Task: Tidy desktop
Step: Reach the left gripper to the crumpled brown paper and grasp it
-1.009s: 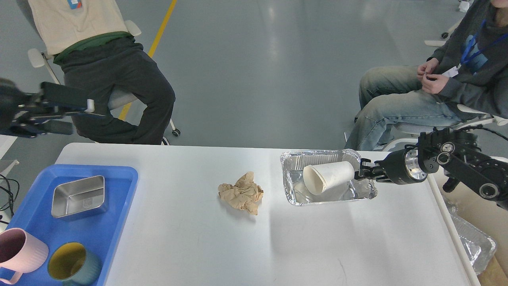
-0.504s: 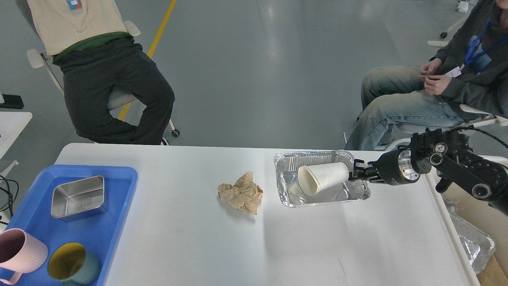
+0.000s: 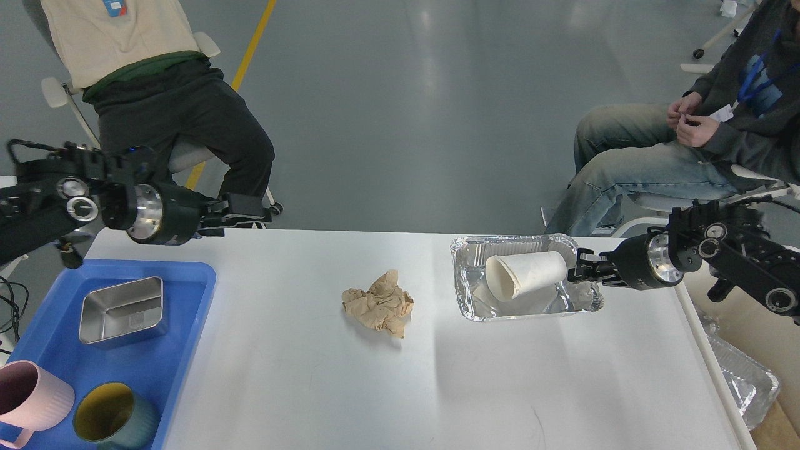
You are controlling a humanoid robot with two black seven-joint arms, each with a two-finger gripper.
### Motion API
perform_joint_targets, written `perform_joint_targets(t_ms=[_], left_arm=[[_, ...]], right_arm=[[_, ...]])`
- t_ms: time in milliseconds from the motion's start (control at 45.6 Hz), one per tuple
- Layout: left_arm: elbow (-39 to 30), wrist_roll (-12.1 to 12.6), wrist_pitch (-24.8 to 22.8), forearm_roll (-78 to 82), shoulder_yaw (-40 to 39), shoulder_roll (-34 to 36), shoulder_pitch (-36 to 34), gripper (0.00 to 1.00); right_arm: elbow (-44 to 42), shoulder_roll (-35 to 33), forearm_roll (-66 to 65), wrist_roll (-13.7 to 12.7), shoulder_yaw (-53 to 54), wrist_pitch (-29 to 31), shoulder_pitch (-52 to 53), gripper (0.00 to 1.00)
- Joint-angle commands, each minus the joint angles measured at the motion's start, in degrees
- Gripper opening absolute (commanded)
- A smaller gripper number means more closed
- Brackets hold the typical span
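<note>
The white desktop (image 3: 312, 387) fills the lower view. A crumpled brown paper (image 3: 378, 309) lies at its middle. To the right a foil tray (image 3: 464, 284) is held up over the desktop, with a white paper cup (image 3: 528, 274) lying on its side in it. My right gripper (image 3: 584, 273) is shut on the tray's right rim. My left gripper (image 3: 250, 211) hovers over the desktop's far left edge. It points right, its fingers are wide open, and it is empty.
A blue tray (image 3: 187, 312) at the front left holds a steel container (image 3: 122, 309), a pink mug (image 3: 31, 394) and a teal mug (image 3: 112, 415). More foil trays (image 3: 747, 381) sit beyond the right edge. Two people sit behind the table.
The foil tray with the cup moved left, then back right with my right gripper. My left arm left the view and came back, now over the table's far left edge.
</note>
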Motion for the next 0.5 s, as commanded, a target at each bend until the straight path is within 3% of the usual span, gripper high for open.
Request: perform_joint_targets(t_ms=[0, 197, 482], left_arm=[[10.2, 0.02, 1.12, 4.48, 0.16, -12.88, 2.52, 0.97], [19.09, -0.15, 2.7, 12.91, 0.16, -26.78, 5.95, 0.97], [26.47, -0.15, 4.11, 20.04, 1.03, -37.42, 9.29, 0.97]], right_arm=[[-0.14, -1.18, 0.0, 0.17, 0.0, 0.0, -0.37, 0.0], [-0.23, -1.71, 0.0, 0.35, 0.18, 0.0, -0.63, 0.0], [-0.05, -2.06, 0.0, 0.44, 0.27, -0.17, -1.95, 0.0]])
